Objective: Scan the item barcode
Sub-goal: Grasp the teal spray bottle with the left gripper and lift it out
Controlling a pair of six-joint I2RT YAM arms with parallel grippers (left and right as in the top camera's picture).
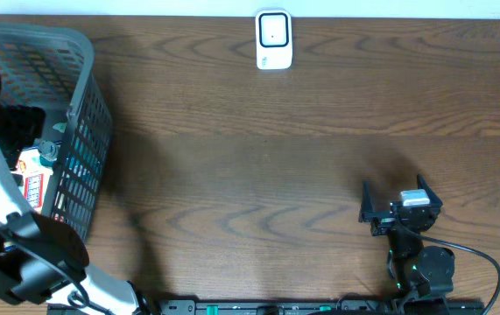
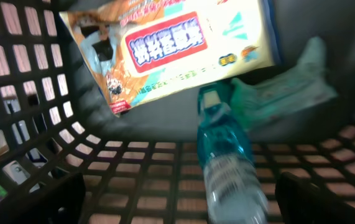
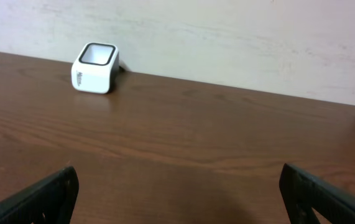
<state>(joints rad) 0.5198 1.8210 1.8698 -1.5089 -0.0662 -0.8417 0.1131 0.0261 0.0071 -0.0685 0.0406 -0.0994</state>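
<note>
A: Grey mesh basket [image 1: 88, 105] sits at the left end of the counter [image 1: 232, 175]. Left tool [image 2: 183, 202] is down inside it, jaws spread wide, pinching nothing.

B: Contents?

A: Three things show in the left wrist view. A teal bottle [image 2: 227, 162] with a pale cap stands on the basket floor. A printed packet [image 2: 165, 50] with a red label lies flat on the basket floor. A pale green pouch [image 2: 289, 84] lies beside the bottle. The bottle stands ahead of the tool, in line with the gap between the jaws; no contact that I can see.

B: Which one is the item?

A: Cannot tell for certain. From the tool's line-up I judge it to be the bottle. No barcode is readable on anything; the view is blurred.

B: Scanner?

A: White scanner [image 1: 274, 40] stands at the far edge of the counter, well apart from the basket. Nothing is in front of it.

B: Right tool?

A: Right tool [image 3: 177, 193] is low over the counter at the near right, jaws spread, empty, facing the scanner from well back.

B: Progress?

A: Early. Nothing is gripped, lifted or scanned. Left to do, as I judge it: close on the item, lift it clear of the basket, carry it to the scanner, and turn the barcode to the window.
</note>
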